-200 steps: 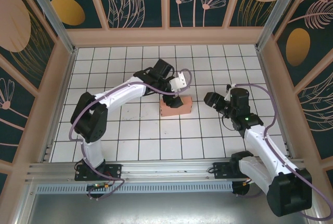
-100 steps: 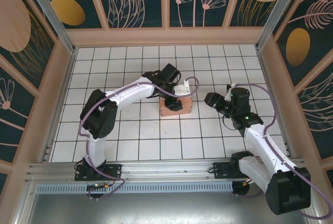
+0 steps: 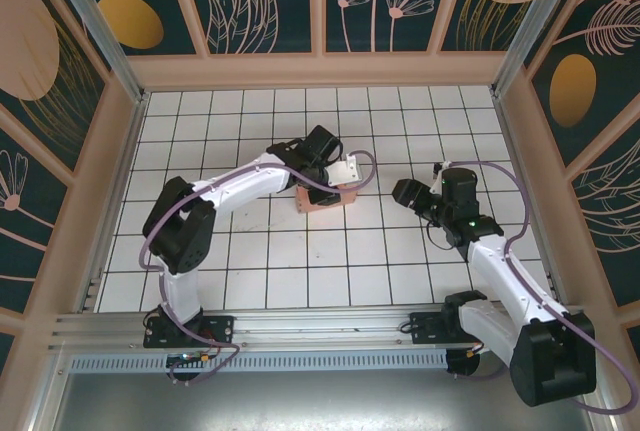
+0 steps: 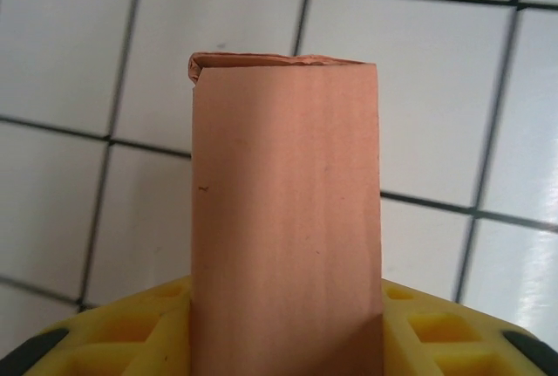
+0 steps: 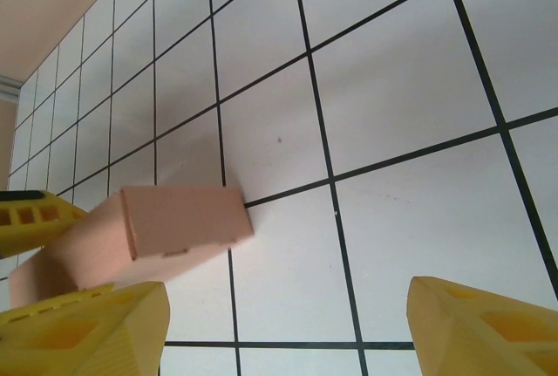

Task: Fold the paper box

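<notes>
Pink paper box [image 4: 288, 210] in left hand [image 3: 332, 189].

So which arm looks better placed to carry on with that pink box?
Left, probably: the left pincer grips the paper box, while the right pincer hangs open to one side, apart from it.

White tile floor [image 3: 260, 251] with thin black lines making squares. Peach frame [image 3: 320, 69] runs round floor edge. Behind frame, dark blue-green wall panels [image 3: 265, 1] with pale leaf and flower drawings. Big orange round shapes [image 3: 130, 19] on panels, left, back and right. Grey metal post [image 3: 92, 13] leans at back left corner, another post [image 3: 545, 11] at back right. Long grey metal rail [image 3: 300, 326] along near edge. Strip with little slots [image 3: 320, 361] just below rail.
</notes>
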`<state>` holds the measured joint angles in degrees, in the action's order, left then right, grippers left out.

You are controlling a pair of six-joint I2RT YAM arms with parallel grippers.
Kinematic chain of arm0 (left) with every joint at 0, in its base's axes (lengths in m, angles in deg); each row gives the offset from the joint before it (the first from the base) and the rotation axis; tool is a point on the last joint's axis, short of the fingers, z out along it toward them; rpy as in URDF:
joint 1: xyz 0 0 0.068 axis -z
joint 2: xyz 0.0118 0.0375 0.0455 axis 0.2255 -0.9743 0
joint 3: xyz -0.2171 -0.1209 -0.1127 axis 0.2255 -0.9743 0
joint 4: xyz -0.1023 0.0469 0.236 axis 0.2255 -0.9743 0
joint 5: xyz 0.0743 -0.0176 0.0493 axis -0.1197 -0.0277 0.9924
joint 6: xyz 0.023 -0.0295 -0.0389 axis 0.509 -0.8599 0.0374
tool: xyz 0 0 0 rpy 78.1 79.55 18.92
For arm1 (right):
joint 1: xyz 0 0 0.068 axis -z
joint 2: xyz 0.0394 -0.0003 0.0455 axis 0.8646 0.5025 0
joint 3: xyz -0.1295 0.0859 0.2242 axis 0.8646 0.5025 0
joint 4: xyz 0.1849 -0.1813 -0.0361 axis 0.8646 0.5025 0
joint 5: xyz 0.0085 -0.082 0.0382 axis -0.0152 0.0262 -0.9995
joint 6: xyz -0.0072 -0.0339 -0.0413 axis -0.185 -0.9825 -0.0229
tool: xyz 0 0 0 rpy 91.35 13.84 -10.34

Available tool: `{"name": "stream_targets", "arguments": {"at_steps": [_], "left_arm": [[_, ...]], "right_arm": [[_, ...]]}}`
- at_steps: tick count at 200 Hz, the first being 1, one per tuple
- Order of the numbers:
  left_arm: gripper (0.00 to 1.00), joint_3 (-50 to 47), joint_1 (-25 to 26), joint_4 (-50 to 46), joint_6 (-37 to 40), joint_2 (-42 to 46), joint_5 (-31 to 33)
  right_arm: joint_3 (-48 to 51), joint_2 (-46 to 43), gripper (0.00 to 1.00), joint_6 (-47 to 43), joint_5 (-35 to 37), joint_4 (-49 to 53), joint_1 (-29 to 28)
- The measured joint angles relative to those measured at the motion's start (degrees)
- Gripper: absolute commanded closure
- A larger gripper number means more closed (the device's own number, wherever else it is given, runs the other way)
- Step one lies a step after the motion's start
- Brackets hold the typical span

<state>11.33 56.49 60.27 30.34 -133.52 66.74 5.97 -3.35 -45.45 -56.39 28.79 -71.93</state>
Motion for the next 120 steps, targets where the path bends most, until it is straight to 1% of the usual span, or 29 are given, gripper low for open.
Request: {"name": "stream_targets", "arguments": {"at_steps": [23, 57, 76, 94, 120], "left_arm": [[0.56, -3.32, 0.0, 4.68, 0.11, 2.1, 8.02], [0.57, -7.45, 0.0, 14.36, 1.11, 2.36, 20.28], [0.55, -8.83, 0.0, 19.34, 1.95, 1.79, 26.38], [0.47, -8.96, 0.0, 23.5, 2.8, 0.35, 30.86], [0.41, -8.96, 0.0, 26.36, 3.5, -1.86, 33.75]], "right_arm": [[0.0, 0.68, 0.28, 0.0, -0.46, -0.79, 0.07], [0.0, 1.09, 0.28, 0.0, -0.9, -1.25, 0.07], [0.0, 1.11, 0.28, 0.0, -1.05, -1.62, 0.07], [0.0, 1.11, 0.28, 0.0, -1.05, -1.73, 0.07], [0.0, 1.11, 0.28, 0.0, -1.03, -1.86, 0.07]]}}
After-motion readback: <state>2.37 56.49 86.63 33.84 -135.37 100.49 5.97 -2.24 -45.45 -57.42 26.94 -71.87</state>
